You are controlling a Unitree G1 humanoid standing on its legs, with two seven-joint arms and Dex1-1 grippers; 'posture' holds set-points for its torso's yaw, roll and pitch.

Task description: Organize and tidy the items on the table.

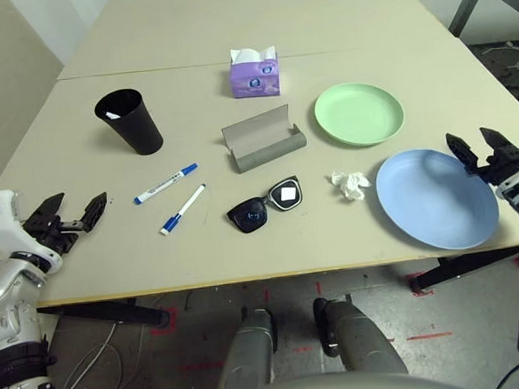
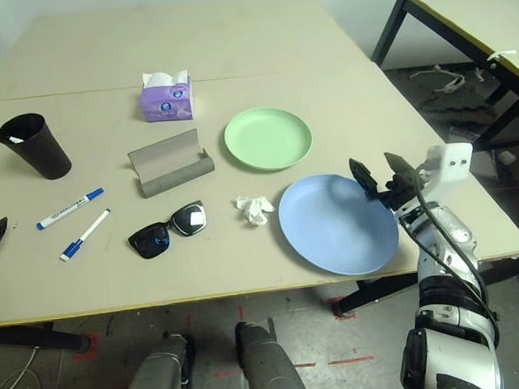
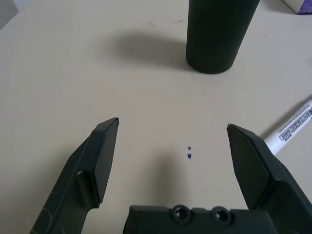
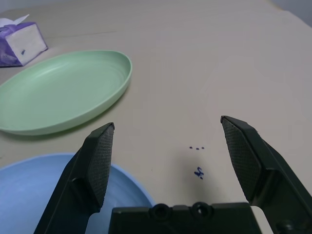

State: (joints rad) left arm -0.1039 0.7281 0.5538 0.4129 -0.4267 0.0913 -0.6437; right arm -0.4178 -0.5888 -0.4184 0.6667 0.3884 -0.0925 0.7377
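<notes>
Two grippers hang level over the near corners of the table (image 1: 231,36), both spread wide and holding nothing. The left gripper (image 1: 72,213) sits at the robot's left edge, fingers pointing across the tabletop. Ahead of it and a little further in stands the black cup (image 1: 130,121), upright, open mouth up. Just beside that gripper, toward the middle, lie the two markers: the first marker (image 1: 165,184) and, nearer the robot, the second marker (image 1: 182,209), both slanted, blue caps on, apart from each other. In the left wrist view the tip of a marker shows just past one finger, not touching it.

Further in from the markers, the black sunglasses (image 1: 266,206) rest lenses up near the front edge. Beyond them is the grey glasses case (image 1: 263,138), lid standing open. Behind the case, near the seam across the table, sits a purple tissue box (image 1: 254,74).

The right gripper (image 2: 381,178) hovers at the far-right rim of the light-blue plate (image 2: 337,222), one finger over the plate's edge in the right wrist view, no contact that I can make out. The green plate (image 2: 267,138) lies ahead and inward of that gripper, close to the blue one but separate. The crumpled tissue (image 2: 254,209) lies just beside the blue plate's inner rim, between it and the sunglasses.
</notes>
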